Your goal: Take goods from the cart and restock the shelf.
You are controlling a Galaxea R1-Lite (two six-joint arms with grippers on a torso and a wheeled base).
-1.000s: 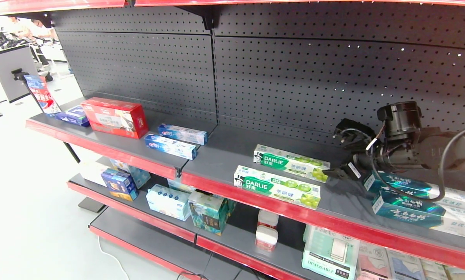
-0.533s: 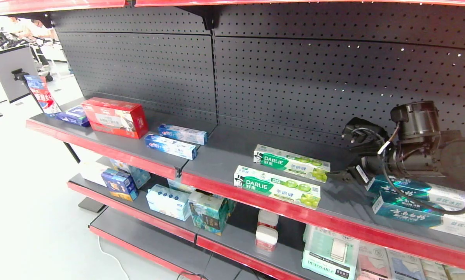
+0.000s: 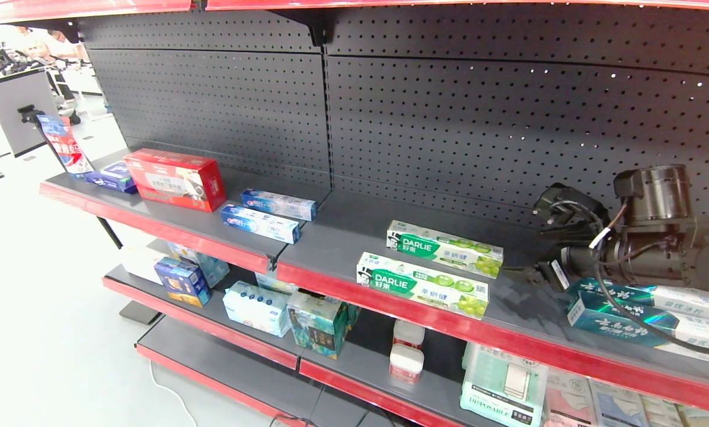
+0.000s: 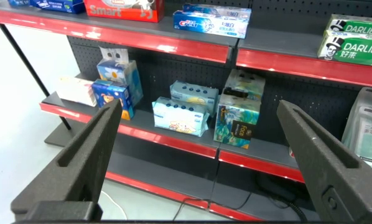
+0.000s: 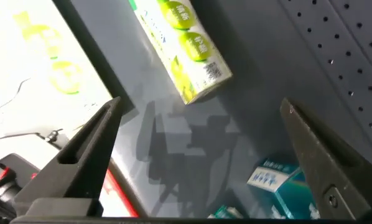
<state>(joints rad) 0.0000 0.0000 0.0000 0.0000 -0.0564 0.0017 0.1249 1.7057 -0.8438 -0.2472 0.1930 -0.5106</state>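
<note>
The left gripper point(image 4: 195, 162) is held, jaws apart, before the lower shelves. On the shelf point(image 3: 354, 225), two green toothpaste boxes point(image 3: 422, 284) are laid near the front edge. Between them and the teal boxes point(image 3: 627, 323), the right gripper point(image 3: 529, 271) is held empty, jaws apart.

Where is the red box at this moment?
In the head view the red box lies on the left part of the shelf, between a small blue box and two blue-white toothpaste boxes.
</note>
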